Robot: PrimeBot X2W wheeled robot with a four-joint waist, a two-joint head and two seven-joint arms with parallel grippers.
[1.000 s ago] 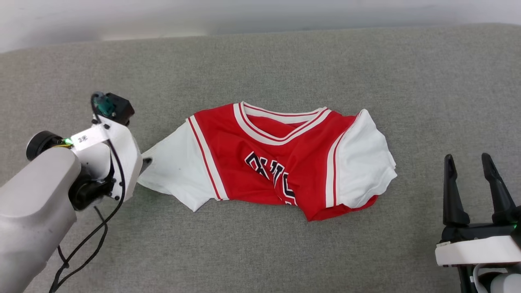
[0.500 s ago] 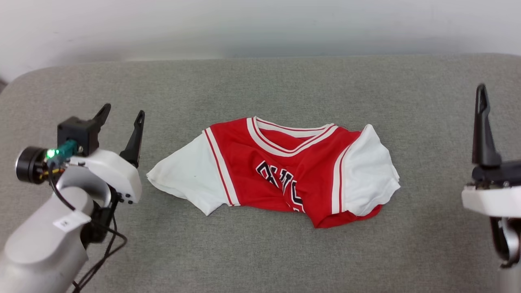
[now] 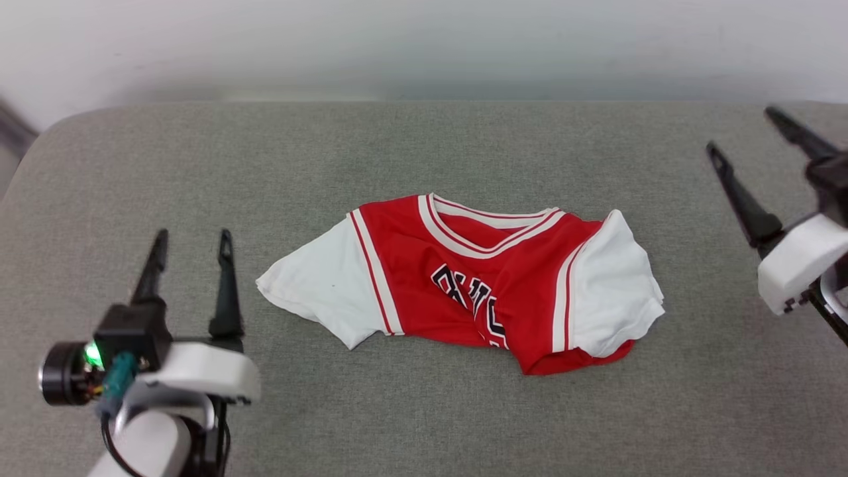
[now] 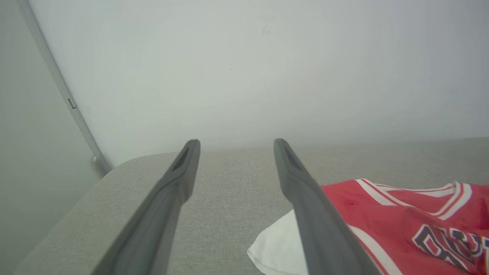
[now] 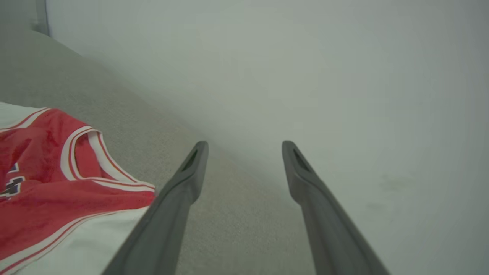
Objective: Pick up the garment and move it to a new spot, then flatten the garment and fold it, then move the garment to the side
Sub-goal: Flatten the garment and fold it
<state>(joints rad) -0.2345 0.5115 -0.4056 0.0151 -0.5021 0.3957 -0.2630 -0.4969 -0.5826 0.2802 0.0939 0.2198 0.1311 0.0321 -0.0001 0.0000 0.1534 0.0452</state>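
grey woven upholstery surface, frame centre: crumpled red-and-white thin jersey garment; left gripper lower left, right gripper upper right, both spread wide and empty, flanking it, likely for two-handed pickup.

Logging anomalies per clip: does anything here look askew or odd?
The jersey lies rumpled, not flat: its lower part is bunched up, creasing and partly hiding the lettering. Nothing else stands out.
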